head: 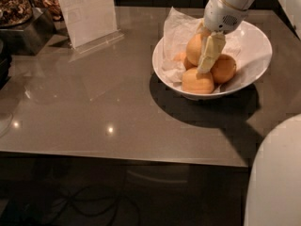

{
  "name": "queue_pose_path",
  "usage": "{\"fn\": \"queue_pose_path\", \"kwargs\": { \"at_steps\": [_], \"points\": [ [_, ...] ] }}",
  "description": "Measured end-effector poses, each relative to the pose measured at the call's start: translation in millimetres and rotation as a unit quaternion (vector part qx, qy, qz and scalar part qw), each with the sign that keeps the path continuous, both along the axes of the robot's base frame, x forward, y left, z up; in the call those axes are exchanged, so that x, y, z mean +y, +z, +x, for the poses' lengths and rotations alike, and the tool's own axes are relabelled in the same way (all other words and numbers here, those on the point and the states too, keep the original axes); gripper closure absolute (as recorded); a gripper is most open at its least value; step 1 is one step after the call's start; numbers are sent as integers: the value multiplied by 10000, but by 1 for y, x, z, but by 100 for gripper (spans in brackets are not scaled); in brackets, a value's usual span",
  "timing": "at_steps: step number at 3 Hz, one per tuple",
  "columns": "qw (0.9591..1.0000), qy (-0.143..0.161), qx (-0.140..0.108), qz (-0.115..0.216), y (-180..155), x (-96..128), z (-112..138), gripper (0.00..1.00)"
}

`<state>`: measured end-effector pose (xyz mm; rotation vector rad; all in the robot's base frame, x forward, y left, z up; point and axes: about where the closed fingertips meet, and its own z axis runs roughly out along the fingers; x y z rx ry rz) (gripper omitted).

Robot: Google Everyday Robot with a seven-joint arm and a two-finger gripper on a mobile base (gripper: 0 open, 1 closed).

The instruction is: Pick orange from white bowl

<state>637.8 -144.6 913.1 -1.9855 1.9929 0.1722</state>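
The white bowl [257, 40] stands at the back right of the grey table, lined with crumpled white paper [176, 29]. The orange [194, 49], pale and the largest fruit, lies in the bowl's middle. Three smaller, deeper-orange fruits sit around it: one in front [197, 82], one at the right [224, 68], and one partly hidden at the left [179, 58]. My gripper [207, 60] reaches down into the bowl from the upper right, right against the orange's right side and between it and the right-hand fruit. The arm's white wrist [225, 11] is above the bowl.
A clear upright sign holder [87, 13] stands at the back left. A dark container of brown pieces [16, 6] sits at the far left corner. The table's front edge [122, 158] runs across the lower view. A white rounded robot part [277, 173] fills the bottom right.
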Motion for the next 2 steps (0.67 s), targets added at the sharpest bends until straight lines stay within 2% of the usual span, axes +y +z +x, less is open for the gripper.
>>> {"fn": "queue_pose_path", "kwargs": {
  "at_steps": [1, 2],
  "points": [
    [9987, 210, -437, 167, 29, 15, 6, 100],
    [9969, 28, -599, 513, 45, 5, 9, 100]
  ]
}}
